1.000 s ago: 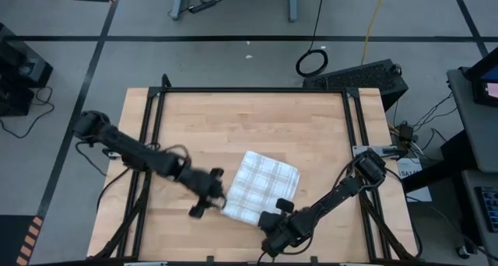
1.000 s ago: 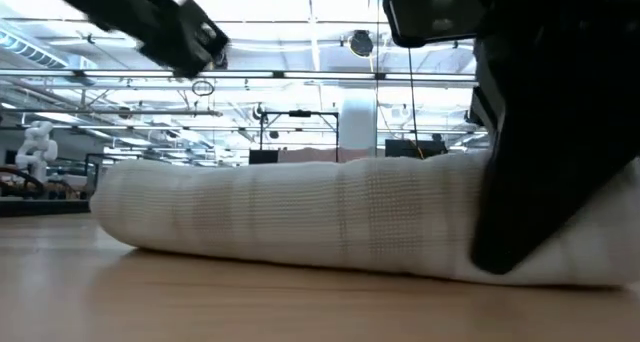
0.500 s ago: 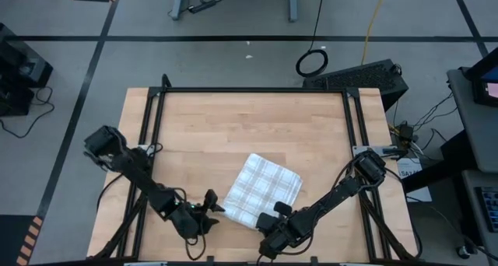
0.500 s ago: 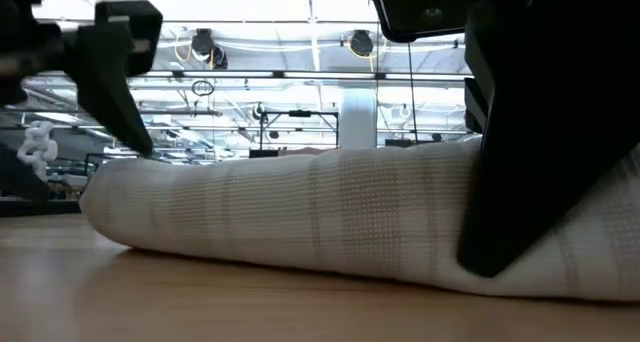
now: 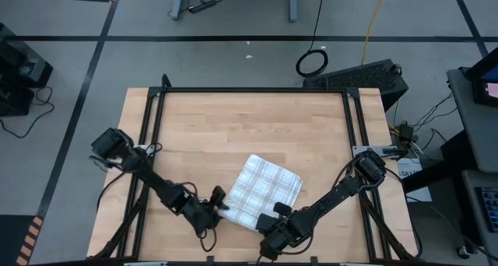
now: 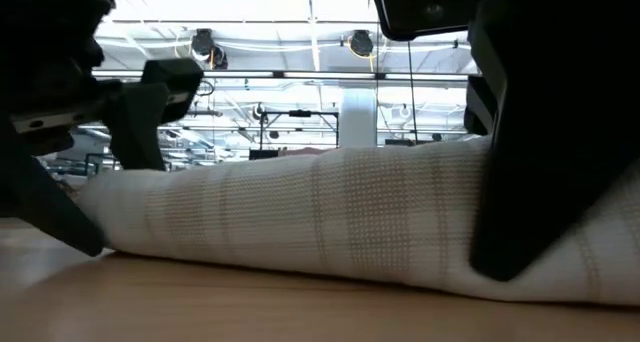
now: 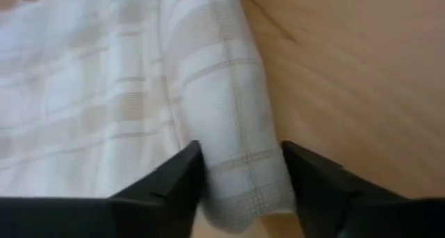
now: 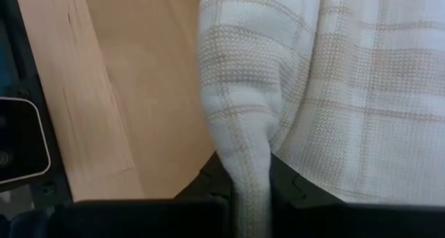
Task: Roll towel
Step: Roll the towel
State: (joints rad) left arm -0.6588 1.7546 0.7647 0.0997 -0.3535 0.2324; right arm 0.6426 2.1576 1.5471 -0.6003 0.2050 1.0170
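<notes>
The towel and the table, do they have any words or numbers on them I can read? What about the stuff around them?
None can be read.
The towel: only thin check lines, no words.
The table: bare wood, no label.
White paper beside the table's right edge: maybe print, too small to read.
The left gripper and right gripper, both at the towel's rolled edge: no markings show.
</notes>
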